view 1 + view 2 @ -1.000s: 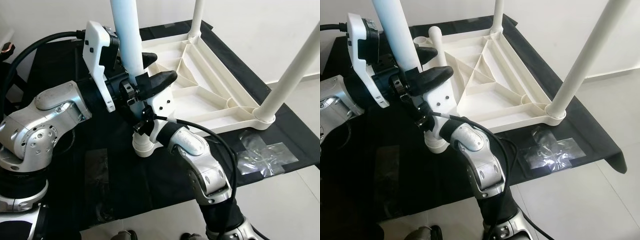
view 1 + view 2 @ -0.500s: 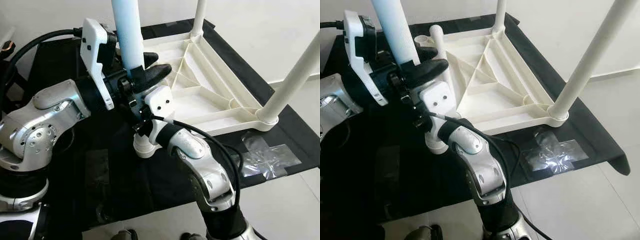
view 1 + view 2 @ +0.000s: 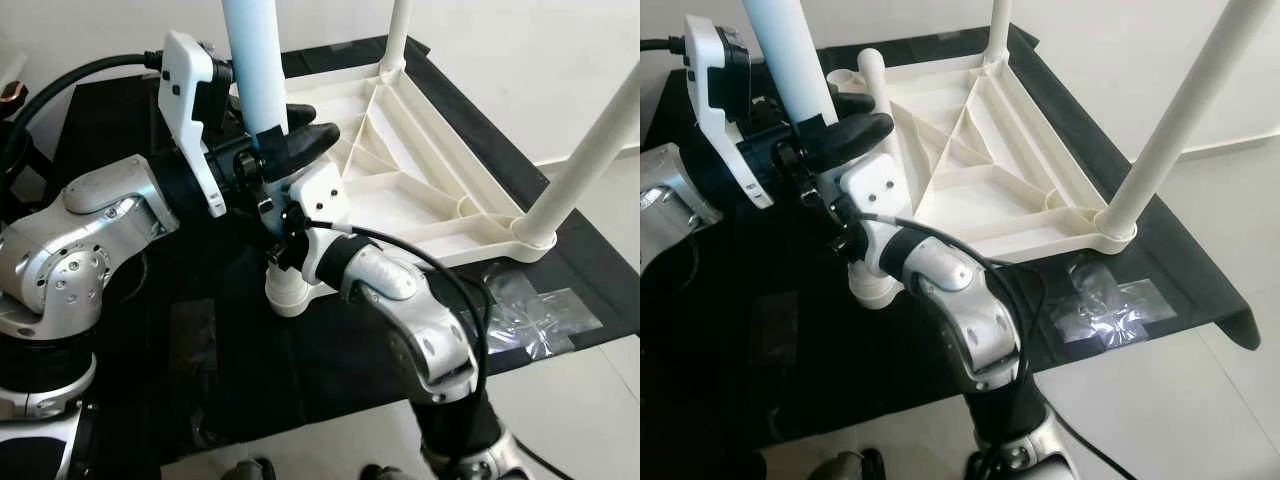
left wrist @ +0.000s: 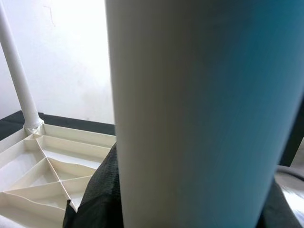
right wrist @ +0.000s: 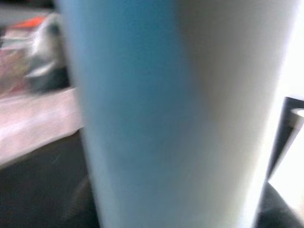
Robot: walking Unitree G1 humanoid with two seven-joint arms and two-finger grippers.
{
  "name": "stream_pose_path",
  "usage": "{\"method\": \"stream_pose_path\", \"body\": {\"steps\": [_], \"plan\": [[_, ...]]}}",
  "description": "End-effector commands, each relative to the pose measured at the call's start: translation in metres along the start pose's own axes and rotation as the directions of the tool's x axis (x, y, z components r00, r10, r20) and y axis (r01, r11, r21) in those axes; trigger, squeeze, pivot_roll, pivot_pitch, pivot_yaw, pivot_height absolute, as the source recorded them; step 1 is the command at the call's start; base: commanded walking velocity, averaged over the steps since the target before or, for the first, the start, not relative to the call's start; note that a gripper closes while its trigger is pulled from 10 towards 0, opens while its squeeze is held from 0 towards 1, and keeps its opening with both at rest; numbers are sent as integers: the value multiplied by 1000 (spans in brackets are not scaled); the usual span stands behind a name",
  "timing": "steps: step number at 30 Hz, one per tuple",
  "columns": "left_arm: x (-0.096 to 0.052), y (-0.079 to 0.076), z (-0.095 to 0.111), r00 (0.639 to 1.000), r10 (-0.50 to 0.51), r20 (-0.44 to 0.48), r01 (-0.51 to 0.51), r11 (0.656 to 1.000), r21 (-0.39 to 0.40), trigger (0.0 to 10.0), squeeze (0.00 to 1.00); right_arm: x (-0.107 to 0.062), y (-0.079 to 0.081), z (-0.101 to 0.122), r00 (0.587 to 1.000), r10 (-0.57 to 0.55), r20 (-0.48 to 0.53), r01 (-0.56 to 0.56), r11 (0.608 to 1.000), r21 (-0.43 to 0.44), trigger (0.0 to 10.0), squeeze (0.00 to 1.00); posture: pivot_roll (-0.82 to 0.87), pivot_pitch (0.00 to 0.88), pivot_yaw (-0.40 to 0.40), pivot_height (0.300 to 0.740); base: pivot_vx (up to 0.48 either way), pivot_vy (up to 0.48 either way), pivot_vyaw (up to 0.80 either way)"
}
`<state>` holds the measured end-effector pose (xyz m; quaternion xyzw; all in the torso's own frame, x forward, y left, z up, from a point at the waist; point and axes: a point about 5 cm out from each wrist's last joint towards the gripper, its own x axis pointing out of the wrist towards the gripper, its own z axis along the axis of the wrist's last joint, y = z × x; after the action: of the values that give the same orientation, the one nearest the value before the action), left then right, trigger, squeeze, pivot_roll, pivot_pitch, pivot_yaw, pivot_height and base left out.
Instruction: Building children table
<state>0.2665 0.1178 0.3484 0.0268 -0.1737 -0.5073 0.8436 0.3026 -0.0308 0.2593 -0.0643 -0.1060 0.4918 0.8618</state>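
Leg point(image 3: 256, 60): a white tube, upright, upper centre-left of the head views; its flared foot point(image 3: 285, 290) is at centre frame, just beside the tabletop's near corner.
Left claw point(image 3: 290, 135): at upper centre-left, its black fingers point(image 3: 305, 140) closed around the leg from the left, pointing right.
Right claw point(image 3: 865, 215): at centre frame, low on the same leg, just under the left claw; the white wrist housing hides its fingers, so I cannot tell how wide they stand.
Tabletop point(image 3: 400, 165): cream, ribbed underside up, lying on the cloth at upper right.
Fitted legs: one point(image 3: 585, 160) rises from the corner at right, another point(image 3: 398, 35) from the far corner at top.
Tape: clear strips, stuck down in a cross, on the cloth at lower right, near the right-hand leg's corner.
Wrist views: each shows the leg very close; the right one is blurred.
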Motion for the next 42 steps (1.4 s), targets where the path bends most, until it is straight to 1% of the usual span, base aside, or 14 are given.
{"method": "stream_pose_path", "body": {"steps": [1,8,9,10,15,19,20,21,34,35,36,37,38,42], "plan": [[6,-15,-6,992,-122,-20,121,992,-39,0,0,-5,-13,7,997,62,49,-61,998,-25,10000,1000,82,218,34,740,0,0,0],[6,-15,-6,992,-122,-20,121,992,-41,0,0,-14,-48,9,963,256,-79,-268,936,-227,10000,980,91,225,35,740,0,0,0],[6,-15,-6,992,-122,-20,121,992,-42,0,0,-15,-52,6,945,306,-119,-326,915,-239,10000,231,93,227,37,740,0,0,0],[6,-15,-6,992,-123,-20,122,992,-43,0,0,-16,-55,3,921,359,-153,-387,889,-243,10000,0,94,228,37,740,0,0,0],[6,-15,-5,992,-125,-20,124,991,-43,0,0,-14,-57,-1,886,431,-170,-460,861,-216,10000,0,101,231,39,740,0,0,0],[6,-15,-4,991,-129,-22,128,991,-47,0,0,0,-57,-3,854,500,-142,-519,837,-173,10000,0,115,234,48,740,0,0,0],[6,-15,-5,991,-130,-25,129,990,-49,0,0,5,-56,-4,843,522,-132,-538,828,-162,3765,0,121,234,51,740,0,0,0],[6,-15,-4,991,-132,-26,131,990,-49,0,0,8,-56,-3,828,546,-125,-560,814,-154,0,0,125,234,51,740,0,0,0],[8,-17,-3,990,-138,-21,137,989,-49,0,0,10,-58,-3,778,618,-112,-628,766,-132,0,0,117,231,50,740,0,0,0],[8,-15,-3,991,-130,-17,129,990,-53,0,1000,9,-59,-4,780,617,-104,-626,769,-128,0,0,110,225,53,740,0,0,0],[8,-15,-3,991,-130,-17,129,990,-53,0,1000,9,-59,-4,780,617,-104,-626,769,-128,0,0,110,225,53,740,0,0,0],[8,-15,-3,992,-126,-15,125,991,-53,1255,1000,8,-59,-5,782,616,-93,-623,772,-123,0,0,110,225,53,740,0,0,0],[8,-14,-2,993,-120,-14,119,992,-50,10000,1000,7,-59,-6,783,616,-82,-621,774,-119,0,0,106,224,54,740,0,0,0],[9,-12,0,994,-110,-4,110,993,-47,10000,1000,4,-61,-8,811,584,-46,-585,804,-109,0,0,99,221,50,740,0,0,0]]}}
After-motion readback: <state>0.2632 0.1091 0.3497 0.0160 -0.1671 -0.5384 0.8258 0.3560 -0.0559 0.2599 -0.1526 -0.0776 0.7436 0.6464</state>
